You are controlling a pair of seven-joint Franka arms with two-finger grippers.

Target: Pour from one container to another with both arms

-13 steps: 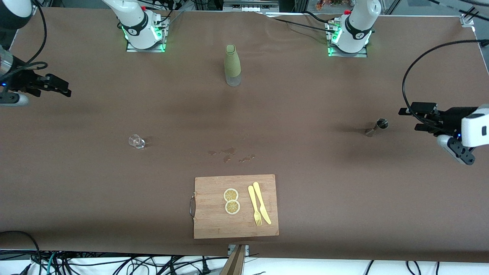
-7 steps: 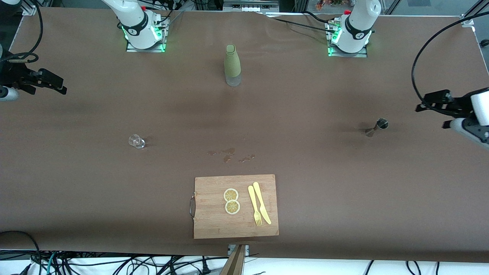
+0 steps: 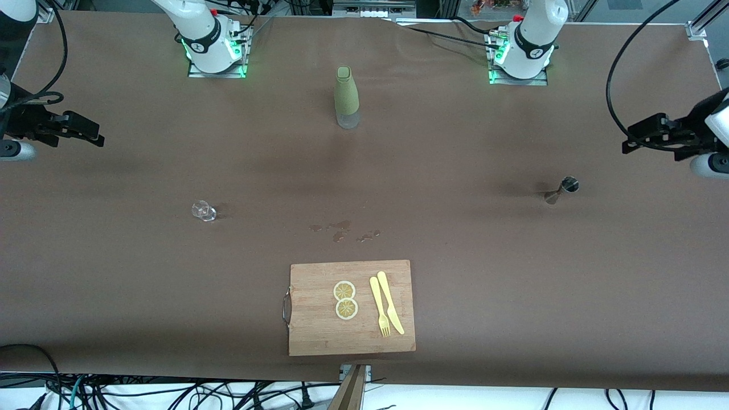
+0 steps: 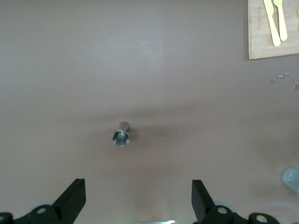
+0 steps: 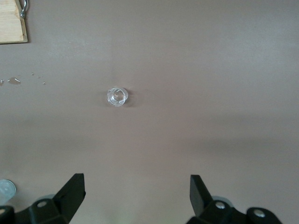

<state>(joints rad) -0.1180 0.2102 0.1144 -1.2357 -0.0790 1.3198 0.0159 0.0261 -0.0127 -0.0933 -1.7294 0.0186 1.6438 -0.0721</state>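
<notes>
A small metal jigger [image 3: 562, 189] stands toward the left arm's end of the table and shows in the left wrist view too, as the jigger [image 4: 121, 136] with its mouth up. A small clear glass [image 3: 203, 211] stands toward the right arm's end, also seen as the glass [image 5: 117, 96]. A green sleeved bottle [image 3: 346, 98] stands upright midway between the arm bases. My left gripper [image 3: 632, 136] hangs open and empty over the table's end, apart from the jigger. My right gripper [image 3: 94, 132] hangs open and empty over the other end, apart from the glass.
A wooden cutting board [image 3: 319, 330] lies near the front edge, bearing two lemon slices [image 3: 345, 299], a yellow knife and a fork [image 3: 380, 307]. A few wet drops [image 3: 342, 230] mark the brown table between the board and the bottle.
The left gripper has swung away from beside the jigger and higher in the front view. The right gripper has shifted only slightly. Both stayed open.
</notes>
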